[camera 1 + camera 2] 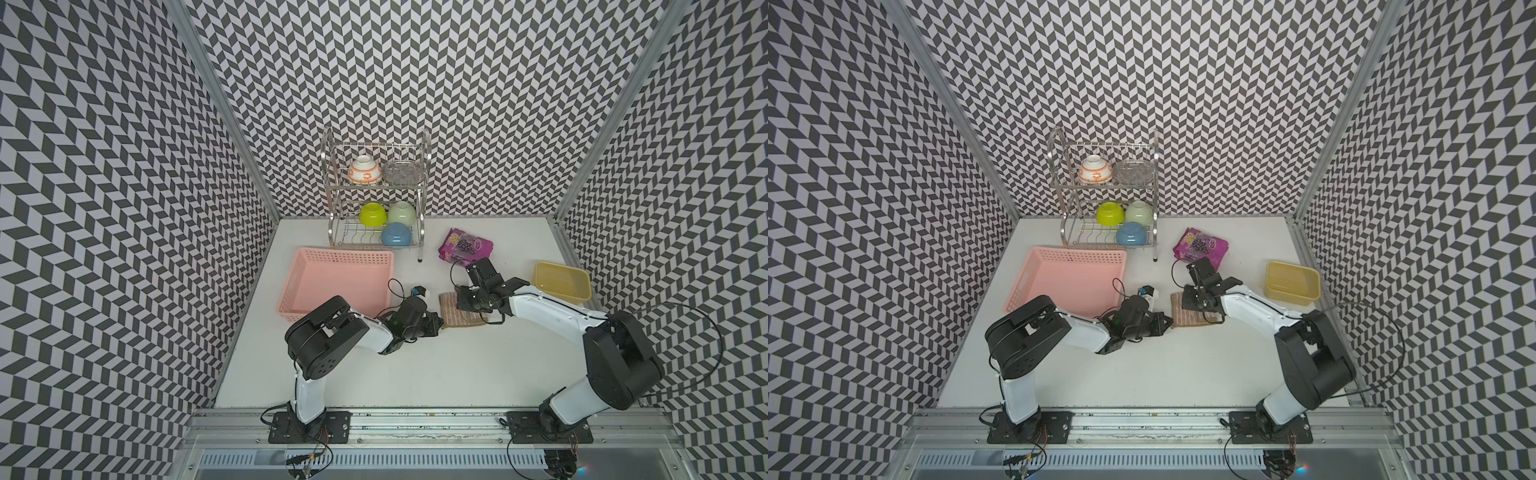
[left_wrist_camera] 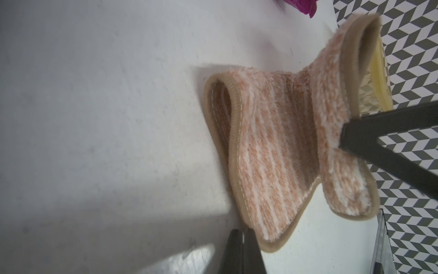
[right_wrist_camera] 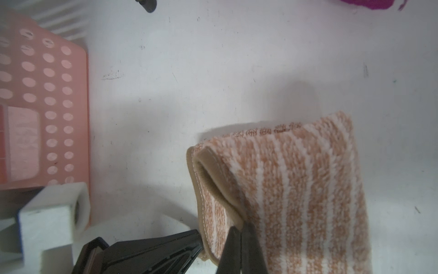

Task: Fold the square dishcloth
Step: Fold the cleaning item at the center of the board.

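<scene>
Doubled over, the striped brown square dishcloth lies on the table between two claws. The right gripper pinches its raised top layer; the left gripper, closed, meets a corner, hold unclear.

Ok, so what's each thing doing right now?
Cloth, doubled over, top layer pinched up.
Right gripper, shut on cloth.
Left gripper, shut at cloth's corner; grip unclear.
Basket, empty.
Lime bowl, blue bowl, upside down in rack.
Tub, empty.
Bag, lying flat.
</scene>
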Robot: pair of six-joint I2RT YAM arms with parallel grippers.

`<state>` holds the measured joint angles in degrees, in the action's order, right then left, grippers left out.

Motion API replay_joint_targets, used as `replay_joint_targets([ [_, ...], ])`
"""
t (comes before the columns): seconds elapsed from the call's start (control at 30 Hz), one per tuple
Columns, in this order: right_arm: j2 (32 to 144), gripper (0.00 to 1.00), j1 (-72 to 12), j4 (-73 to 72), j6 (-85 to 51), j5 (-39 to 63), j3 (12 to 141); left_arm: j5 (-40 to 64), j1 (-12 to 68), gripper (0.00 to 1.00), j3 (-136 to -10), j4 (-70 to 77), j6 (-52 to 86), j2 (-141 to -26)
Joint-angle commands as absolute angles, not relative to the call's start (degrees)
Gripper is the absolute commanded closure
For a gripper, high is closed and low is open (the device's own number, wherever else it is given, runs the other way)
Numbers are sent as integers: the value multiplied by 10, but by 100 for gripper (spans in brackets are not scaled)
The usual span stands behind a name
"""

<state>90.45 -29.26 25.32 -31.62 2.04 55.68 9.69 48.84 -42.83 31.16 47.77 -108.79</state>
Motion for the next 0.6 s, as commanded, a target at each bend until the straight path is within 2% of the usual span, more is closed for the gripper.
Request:
replay_joint_targets([
  [0.0, 921, 100, -297, 221, -324, 39, 575, 87, 494, 97, -422, 336, 479, -1097],
  [0.57, 951, 100, -302, 208, -331, 71, 582, 85, 507, 97, -424, 345, 480, -1108],
])
